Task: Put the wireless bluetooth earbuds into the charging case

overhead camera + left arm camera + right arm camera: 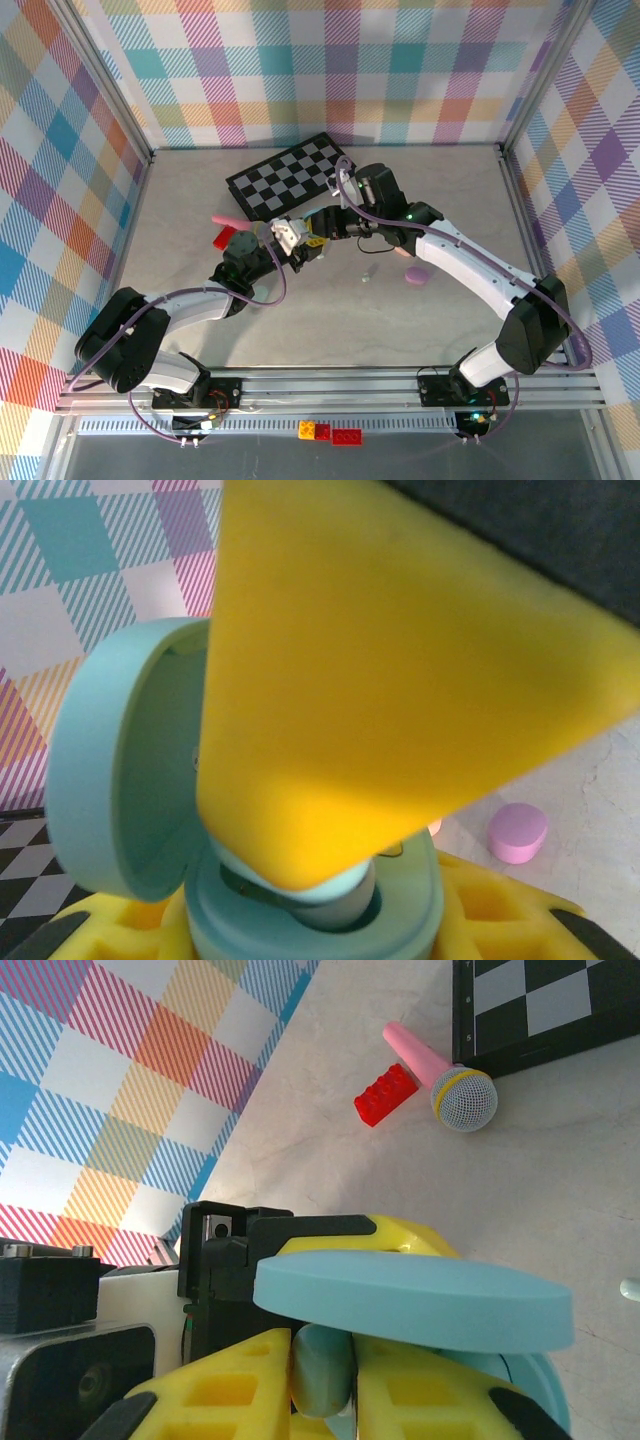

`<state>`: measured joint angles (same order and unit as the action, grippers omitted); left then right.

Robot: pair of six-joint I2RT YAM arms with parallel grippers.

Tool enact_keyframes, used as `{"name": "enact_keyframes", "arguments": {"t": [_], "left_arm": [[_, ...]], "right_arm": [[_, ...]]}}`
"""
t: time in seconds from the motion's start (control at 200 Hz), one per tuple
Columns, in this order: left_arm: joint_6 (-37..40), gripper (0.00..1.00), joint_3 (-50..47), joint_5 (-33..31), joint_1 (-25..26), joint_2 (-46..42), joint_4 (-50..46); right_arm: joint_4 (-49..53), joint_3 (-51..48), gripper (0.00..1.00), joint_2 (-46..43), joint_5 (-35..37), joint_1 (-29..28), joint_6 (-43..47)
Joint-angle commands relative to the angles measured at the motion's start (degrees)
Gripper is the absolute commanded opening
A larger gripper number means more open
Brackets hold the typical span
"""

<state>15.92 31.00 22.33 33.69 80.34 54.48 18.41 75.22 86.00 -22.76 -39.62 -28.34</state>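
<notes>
left fingers (pixel 500 930) clamp case (pixel 110 770) | right fingers (pixel 240 1380) pinch earbud (pixel 320 1370) | risk: earbud tilts, misses socket

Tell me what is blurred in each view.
Left wrist: a yellow finger at the lens is a soft blur, the teal charging case behind it sharper. Right wrist: near yellow fingers soft, toy microphone crisp. Top external: evenly sharp.

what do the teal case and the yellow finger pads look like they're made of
Teal case: smooth matte plastic, going by its even, soft sheen and crisp moulded rim. Yellow finger pads: probably foam or soft rubber, dull and faintly grainy.
</notes>
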Motion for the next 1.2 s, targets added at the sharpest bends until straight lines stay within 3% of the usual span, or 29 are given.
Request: {"name": "enact_keyframes", "arguments": {"t": [0.0,0.555,0.91,1.195], "left_arm": [[0.3,0.33,2.2,-0.1,0.7,-0.3,3.4],[-0.4,0.33,3.0,0.5,0.7,-2.4,1.4],[-1.3,0.32,1.7,0.5,0.3,-1.0,4.3],[-0.4,0.32,1.1,1.3,0.2,-1.1,2.8]], "right_arm": [[-0.9,0.8,0.22,0.9,0.6,-0.5,-0.6],[2.7,0.7,0.27,-1.3,6.0,-0.5,1.9],[1.3,-1.0,0.36,-7.1,6.7,-0.5,3.7],[5.8,7.5,0.37,-5.0,7.3,-0.3,8.8]]}}
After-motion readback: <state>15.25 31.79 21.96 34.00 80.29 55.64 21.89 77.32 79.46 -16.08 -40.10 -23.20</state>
